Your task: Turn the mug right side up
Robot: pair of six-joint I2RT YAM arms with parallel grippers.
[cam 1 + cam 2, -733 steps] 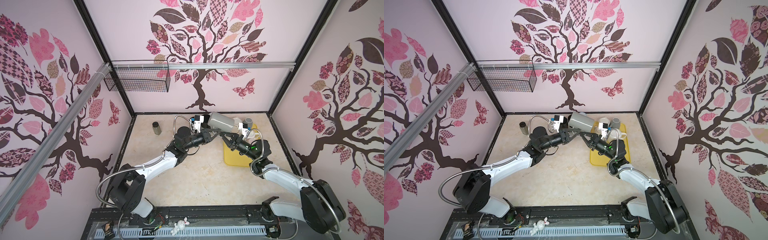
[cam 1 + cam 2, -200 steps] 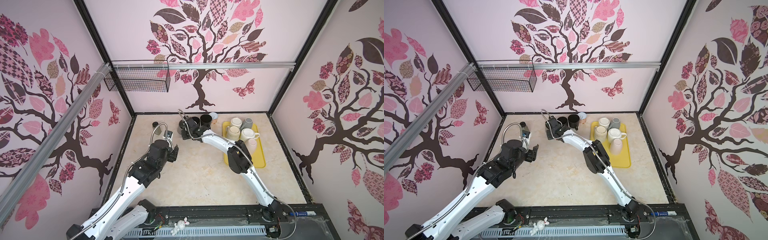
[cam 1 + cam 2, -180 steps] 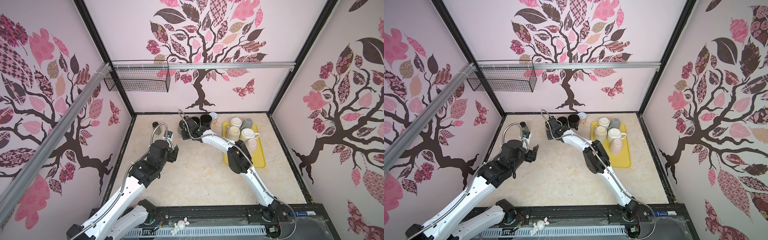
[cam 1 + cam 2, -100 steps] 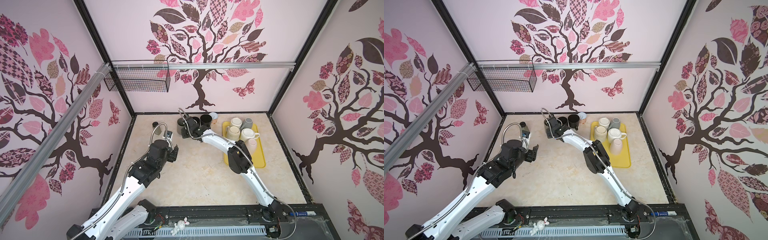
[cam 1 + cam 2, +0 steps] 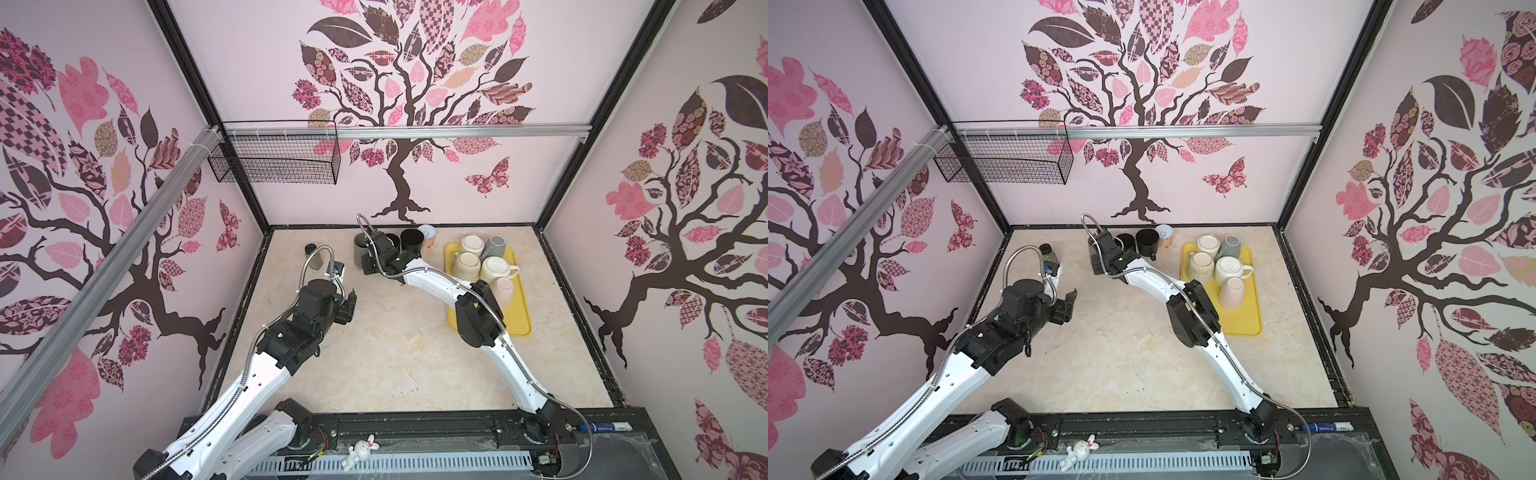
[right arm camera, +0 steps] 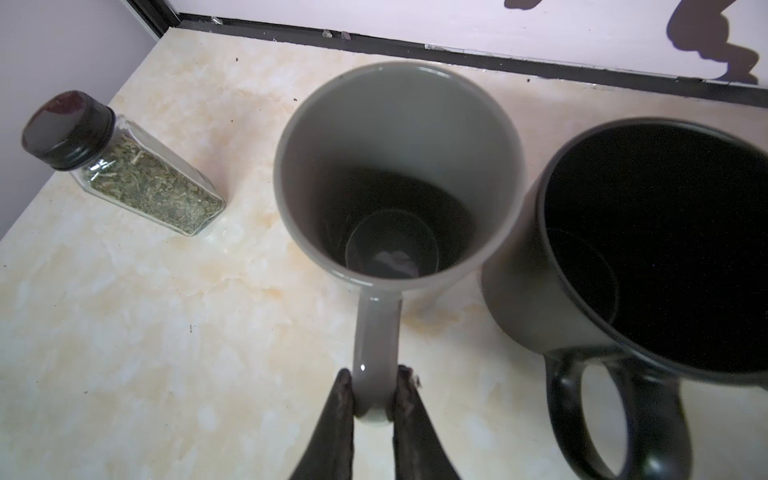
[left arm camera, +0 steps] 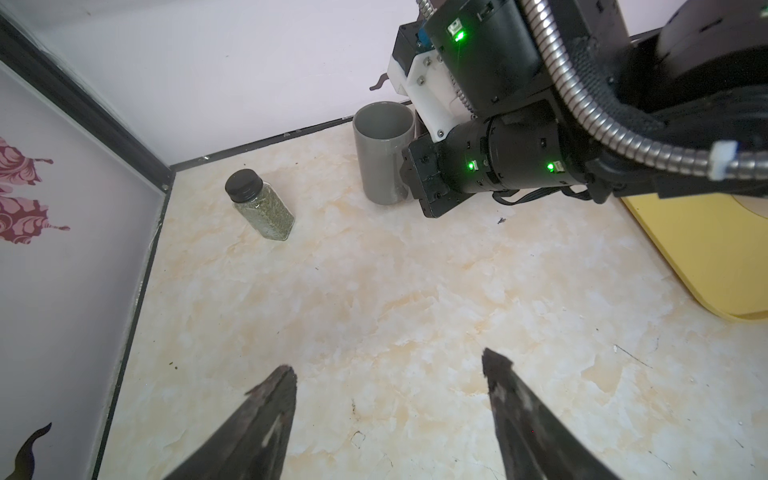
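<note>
Grey mug [image 5: 360, 254] stood mouth-up at 11 o'clock of table [image 5: 395, 374], black mug [image 5: 411, 242] just beside at its 3 o'clock. Handle [image 6: 376, 328] clamped by right gripper [image 6: 376, 384], likely for steadying until release. Left gripper [image 7: 388, 374] parted, empty, parked clear.

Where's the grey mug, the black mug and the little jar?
grey mug [image 6: 376, 332]: right wrist view, handle.
black mug [image 6: 515, 295]: right wrist view, outer wall.
little jar [image 6: 153, 189]: right wrist view, glass side.

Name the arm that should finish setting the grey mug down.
Right. The right fingers are shut on the handle of the grey mug, which stands upright by the black mug; they likely just need to open. The left fingers are open, empty and well away.
</note>
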